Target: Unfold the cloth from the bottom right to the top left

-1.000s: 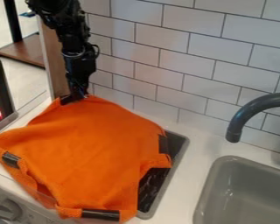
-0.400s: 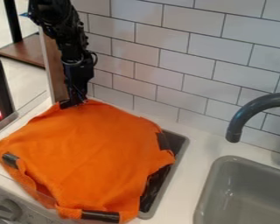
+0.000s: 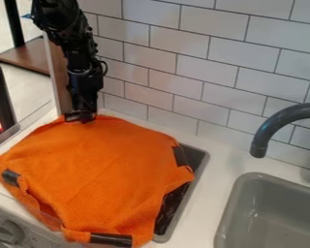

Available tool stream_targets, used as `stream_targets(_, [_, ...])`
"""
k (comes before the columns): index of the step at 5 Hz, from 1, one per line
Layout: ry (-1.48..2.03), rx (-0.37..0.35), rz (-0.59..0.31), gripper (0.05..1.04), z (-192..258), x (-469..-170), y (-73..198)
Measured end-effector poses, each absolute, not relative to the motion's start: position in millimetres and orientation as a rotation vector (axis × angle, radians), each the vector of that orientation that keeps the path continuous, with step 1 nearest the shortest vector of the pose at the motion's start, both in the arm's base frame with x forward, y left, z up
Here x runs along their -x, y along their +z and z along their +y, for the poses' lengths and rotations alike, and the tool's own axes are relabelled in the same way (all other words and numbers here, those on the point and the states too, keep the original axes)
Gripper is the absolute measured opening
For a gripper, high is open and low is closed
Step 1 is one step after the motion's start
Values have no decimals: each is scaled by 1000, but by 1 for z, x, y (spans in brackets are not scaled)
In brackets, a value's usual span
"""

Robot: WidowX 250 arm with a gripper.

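Observation:
At the far left corner of the counter, the black gripper (image 3: 81,117) points straight down against the back edge of the cloth. The orange cloth (image 3: 99,169) lies spread wide over a dark, grey-rimmed tray, with a few soft wrinkles. Its left corner reaches the counter's left edge, and its front edge is turned up, with dark patches on it at the left and at the bottom. Another dark patch shows on its right edge. How the cloth's back edge meets the gripper is partly hidden.
The dark tray's grey rim (image 3: 199,167) shows right of the cloth. Further right are a grey sink (image 3: 234,208) and a dark faucet (image 3: 268,131). A tiled wall (image 3: 203,63) stands behind, a wooden panel (image 3: 59,72) beside the arm, and a stove knob (image 3: 7,232) at front left.
The gripper has come down slightly, and the cloth's raised back corner has sunk with it. On the right, the cloth's edge has shifted a little outward over the tray.

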State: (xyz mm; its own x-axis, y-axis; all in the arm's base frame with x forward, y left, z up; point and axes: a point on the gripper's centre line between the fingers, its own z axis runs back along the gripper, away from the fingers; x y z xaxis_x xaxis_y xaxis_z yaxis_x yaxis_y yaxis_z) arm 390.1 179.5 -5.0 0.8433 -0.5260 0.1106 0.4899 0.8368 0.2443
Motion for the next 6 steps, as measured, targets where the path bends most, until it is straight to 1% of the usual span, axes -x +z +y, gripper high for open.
stream_targets(1, [-543,-193,-177,1012,176,-388,-7])
stream_targets(2, [-544,-203,-210,1010,173,-387,14])
stream_targets(3, [-588,-143,-266,1000,157,-382,34])
stream_targets(4, [-620,-58,-261,999,143,-374,43])
stream_targets(5, [-640,33,-204,999,130,-358,36])
stream_targets(6, [-644,93,-124,999,120,-332,32])
